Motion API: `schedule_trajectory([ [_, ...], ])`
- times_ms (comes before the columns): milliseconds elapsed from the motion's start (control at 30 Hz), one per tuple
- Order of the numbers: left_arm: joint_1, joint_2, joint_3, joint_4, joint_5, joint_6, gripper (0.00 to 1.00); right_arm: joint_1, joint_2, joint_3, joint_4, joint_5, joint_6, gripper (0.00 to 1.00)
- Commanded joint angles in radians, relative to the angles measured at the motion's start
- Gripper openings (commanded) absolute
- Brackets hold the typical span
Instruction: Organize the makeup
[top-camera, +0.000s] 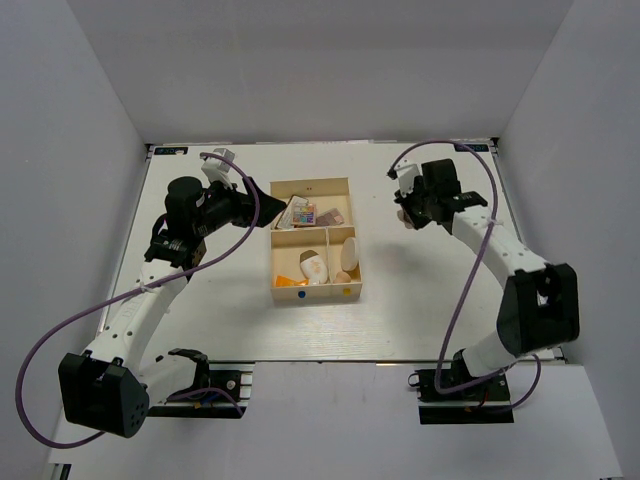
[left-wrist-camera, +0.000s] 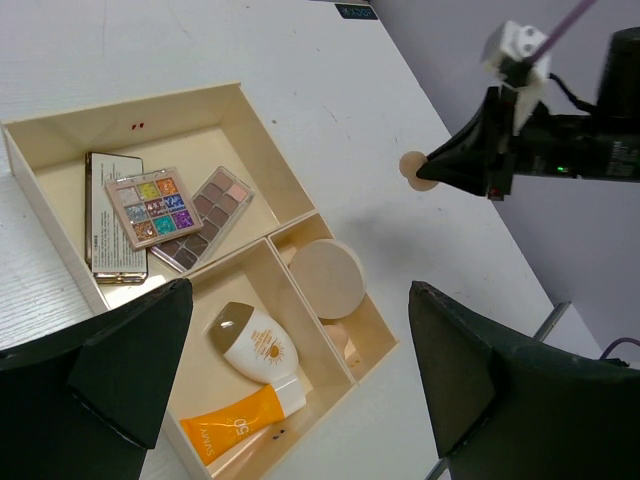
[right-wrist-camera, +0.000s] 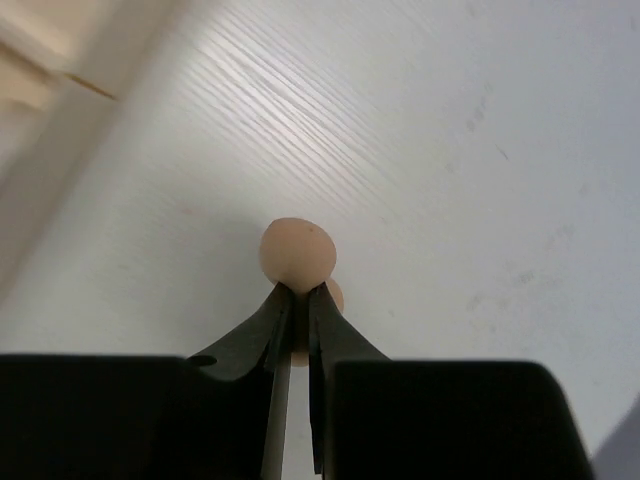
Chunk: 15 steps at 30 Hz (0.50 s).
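**Thin pinch on a sponge, well short of the tray**

The right gripper (right-wrist-camera: 300, 292) is clenched on the narrow end of a peach egg-shaped sponge (right-wrist-camera: 298, 250), most of which stands past the fingertips. That slim hold looks like the risk: the soft, rounded sponge could squirm out or pivot during a carry and roll across the table (right-wrist-camera: 480, 150). A second peach patch behind one finger is unclear; it may be the same sponge or another. Farther off, the left gripper (top-camera: 262, 208) hangs spread and empty by the tray (left-wrist-camera: 130, 110), where the multicoloured palette (left-wrist-camera: 155, 205), orange tube (left-wrist-camera: 235, 420) and round puff (left-wrist-camera: 327, 277) already lie; a peach piece under the puff is half hidden
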Motion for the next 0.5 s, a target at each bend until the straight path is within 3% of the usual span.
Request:
schedule_trajectory([
  [0, 0.003, -0.027, 0.022, 0.008, 0.007, 0.006, 0.98, 0.050, -0.068, -0.002, -0.038, -0.319, 0.018, 0.06],
  [467, 0.003, -0.013, 0.026, -0.003, -0.010, 0.015, 0.98, 0.237, -0.019, 0.058, -0.077, -0.511, 0.024, 0.11],
])
